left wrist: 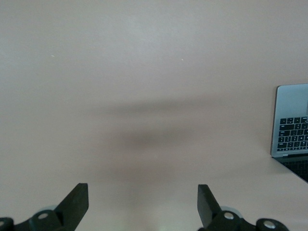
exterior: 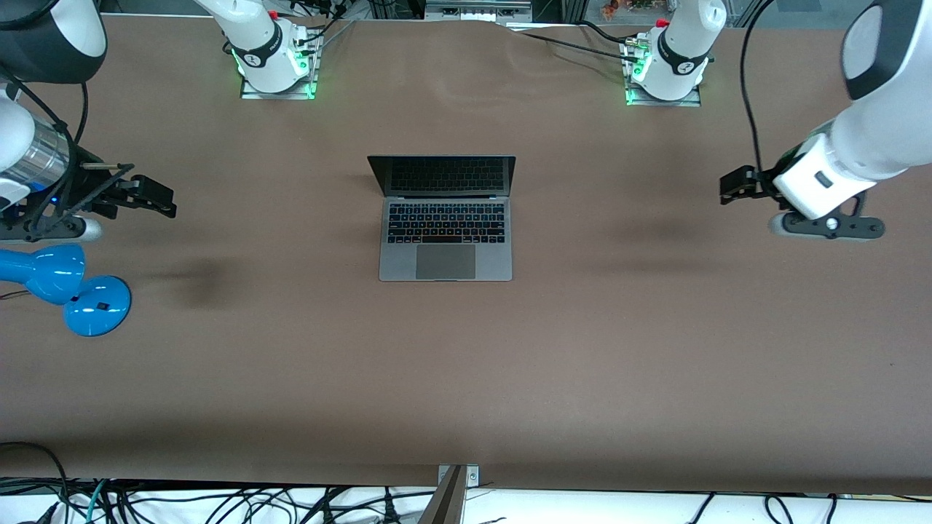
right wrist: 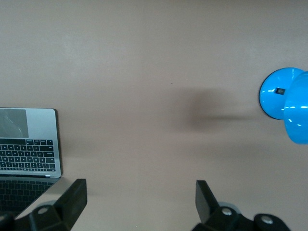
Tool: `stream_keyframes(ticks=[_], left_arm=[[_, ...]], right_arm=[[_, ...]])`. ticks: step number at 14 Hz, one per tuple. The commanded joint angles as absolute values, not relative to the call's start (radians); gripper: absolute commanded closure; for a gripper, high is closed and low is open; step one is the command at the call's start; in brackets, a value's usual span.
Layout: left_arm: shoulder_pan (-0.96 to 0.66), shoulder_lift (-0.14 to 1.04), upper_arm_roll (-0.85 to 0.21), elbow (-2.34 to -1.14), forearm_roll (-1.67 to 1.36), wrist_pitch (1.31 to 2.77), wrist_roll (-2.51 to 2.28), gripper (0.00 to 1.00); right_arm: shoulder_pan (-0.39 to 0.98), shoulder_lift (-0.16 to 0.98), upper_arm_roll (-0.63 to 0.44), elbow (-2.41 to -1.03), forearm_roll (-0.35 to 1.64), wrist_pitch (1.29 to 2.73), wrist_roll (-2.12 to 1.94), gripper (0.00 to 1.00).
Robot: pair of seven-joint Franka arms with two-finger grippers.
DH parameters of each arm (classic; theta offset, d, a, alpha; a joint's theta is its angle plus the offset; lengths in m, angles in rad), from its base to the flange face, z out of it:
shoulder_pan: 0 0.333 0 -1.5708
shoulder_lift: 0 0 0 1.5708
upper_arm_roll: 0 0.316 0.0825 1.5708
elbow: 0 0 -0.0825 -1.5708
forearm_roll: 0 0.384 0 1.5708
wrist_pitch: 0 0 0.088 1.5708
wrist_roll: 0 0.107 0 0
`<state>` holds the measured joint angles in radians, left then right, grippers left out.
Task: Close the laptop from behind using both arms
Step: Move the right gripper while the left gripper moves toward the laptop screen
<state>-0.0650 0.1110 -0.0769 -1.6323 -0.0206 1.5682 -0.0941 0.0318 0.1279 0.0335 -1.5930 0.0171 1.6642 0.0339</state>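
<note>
The grey laptop (exterior: 445,233) stands open in the middle of the brown table (exterior: 466,364), its dark screen upright and facing the front camera. My left gripper (exterior: 735,185) hangs open over bare table toward the left arm's end, well apart from the laptop. My right gripper (exterior: 156,195) hangs open over bare table toward the right arm's end. In the left wrist view the gripper (left wrist: 143,202) holds nothing, and the laptop's (left wrist: 291,130) corner shows at the edge. The right wrist view likewise shows an empty gripper (right wrist: 139,197) and the laptop's (right wrist: 29,144) keyboard corner.
A blue desk lamp (exterior: 69,287) sits on the table at the right arm's end, under and just nearer the front camera than the right gripper; its base shows in the right wrist view (right wrist: 276,94). Cables hang along the table's front edge.
</note>
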Motion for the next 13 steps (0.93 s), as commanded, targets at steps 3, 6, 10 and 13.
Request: stream_keyframes(ticks=[3,6,10,13], left_arm=[[-0.067,0.127,-0.181,-1.631,-0.006,1.555,-0.208,0.0],[-0.067,0.138,-0.261,-1.632,-0.008,1.552,-0.32,0.0],[-0.066,0.127,-0.296,-1.628,-0.084,1.519,-0.33,0.0],[-0.066,0.127,-0.363,-1.637,-0.095,1.506,-0.395,0.0]], right_arm=[[0.076,0.156,0.044,-1.574,0.067,1.629,0.025,0.0],[0.129,0.158,0.044,-1.575,0.152,1.602,0.028,0.0],[0.227,0.178,0.044,-1.577,0.212,1.519,0.051,0.0],[0.314,0.196,0.044,-1.578,0.212,1.516,0.154,0.0]])
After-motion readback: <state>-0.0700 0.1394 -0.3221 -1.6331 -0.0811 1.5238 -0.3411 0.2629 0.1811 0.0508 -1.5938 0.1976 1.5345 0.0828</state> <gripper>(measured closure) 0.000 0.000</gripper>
